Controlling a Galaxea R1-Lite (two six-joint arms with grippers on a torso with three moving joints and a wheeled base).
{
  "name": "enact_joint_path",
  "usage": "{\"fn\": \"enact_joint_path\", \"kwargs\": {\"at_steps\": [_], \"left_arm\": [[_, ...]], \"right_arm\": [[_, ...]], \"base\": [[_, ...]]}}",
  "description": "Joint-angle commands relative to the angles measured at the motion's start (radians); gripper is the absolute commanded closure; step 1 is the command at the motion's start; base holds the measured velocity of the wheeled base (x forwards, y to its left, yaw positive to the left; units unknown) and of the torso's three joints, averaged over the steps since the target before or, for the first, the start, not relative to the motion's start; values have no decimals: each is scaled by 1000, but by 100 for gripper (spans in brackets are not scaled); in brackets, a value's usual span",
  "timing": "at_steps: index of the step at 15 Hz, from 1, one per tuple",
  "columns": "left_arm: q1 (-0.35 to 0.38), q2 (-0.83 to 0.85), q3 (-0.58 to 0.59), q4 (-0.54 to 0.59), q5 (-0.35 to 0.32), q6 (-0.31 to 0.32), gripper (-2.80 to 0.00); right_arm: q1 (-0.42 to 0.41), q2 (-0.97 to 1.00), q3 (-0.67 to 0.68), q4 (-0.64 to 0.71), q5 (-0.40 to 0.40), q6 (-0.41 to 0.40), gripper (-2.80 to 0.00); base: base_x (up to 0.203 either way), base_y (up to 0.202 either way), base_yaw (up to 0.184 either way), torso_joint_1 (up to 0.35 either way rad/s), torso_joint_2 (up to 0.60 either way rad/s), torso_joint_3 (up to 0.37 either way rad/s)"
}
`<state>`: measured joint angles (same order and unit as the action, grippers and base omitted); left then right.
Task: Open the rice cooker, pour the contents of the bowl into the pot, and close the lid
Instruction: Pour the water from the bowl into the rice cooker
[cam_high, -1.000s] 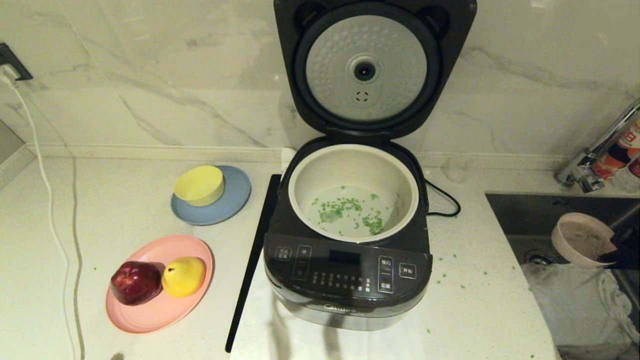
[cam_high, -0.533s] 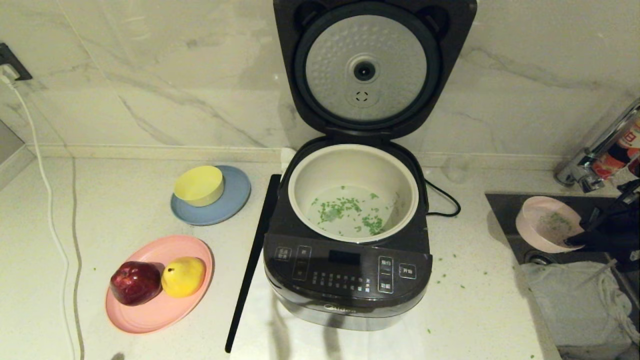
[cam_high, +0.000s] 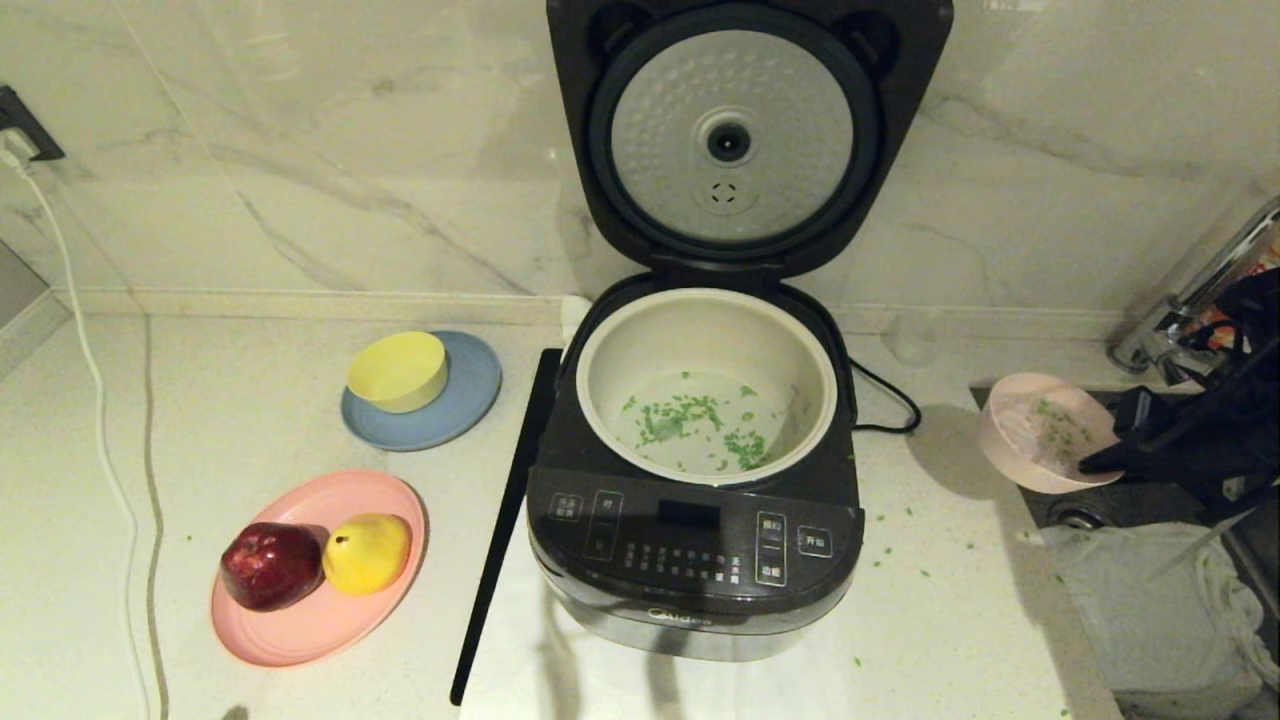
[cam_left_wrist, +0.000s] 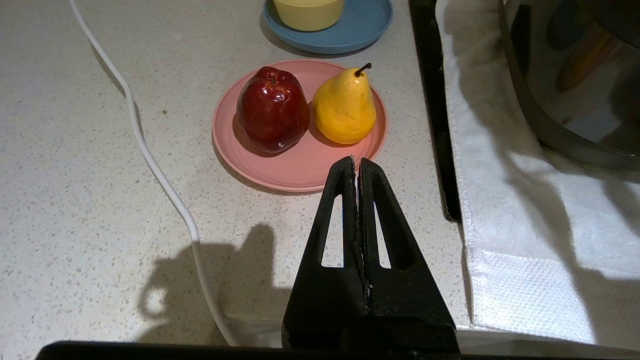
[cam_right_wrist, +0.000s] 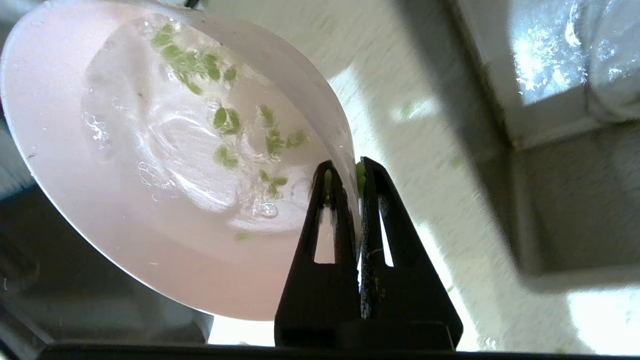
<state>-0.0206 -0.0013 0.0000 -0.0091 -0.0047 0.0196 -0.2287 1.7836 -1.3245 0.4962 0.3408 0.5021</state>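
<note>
The right hand (cam_right_wrist: 352, 172) is pinching the rim of the pale pink shallow round bowl (cam_high: 1045, 432), fingers clamped on its wall, holding it tilted at the rice cooker's three o'clock, above the sink's edge. Small green chopped bits (cam_right_wrist: 227, 120) are clinging to its wet inside. The large dark grey rice cooker (cam_high: 700, 560) is standing on the speckled white table (cam_high: 250, 420), its hinged lid (cam_high: 735, 140) raised at twelve o'clock, the cream-white inner pot (cam_high: 600, 370) holding more green bits. The left hand (cam_left_wrist: 358, 167) is hanging clenched and empty near a pink plate (cam_left_wrist: 295, 170).
</note>
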Motion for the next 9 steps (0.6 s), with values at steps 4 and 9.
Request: {"fn": "enact_joint_path", "kwargs": {"at_steps": [4,9], "left_arm": [[-1,0,9,0,0,0,0],[1,0,9,0,0,0,0]], "right_arm": [[100,-37,-67,81,-1,5,0],[182,-17,-174,170,-39,23,0]], "base": [[0,0,0,0,0,0],[0,0,0,0,0,0]]}}
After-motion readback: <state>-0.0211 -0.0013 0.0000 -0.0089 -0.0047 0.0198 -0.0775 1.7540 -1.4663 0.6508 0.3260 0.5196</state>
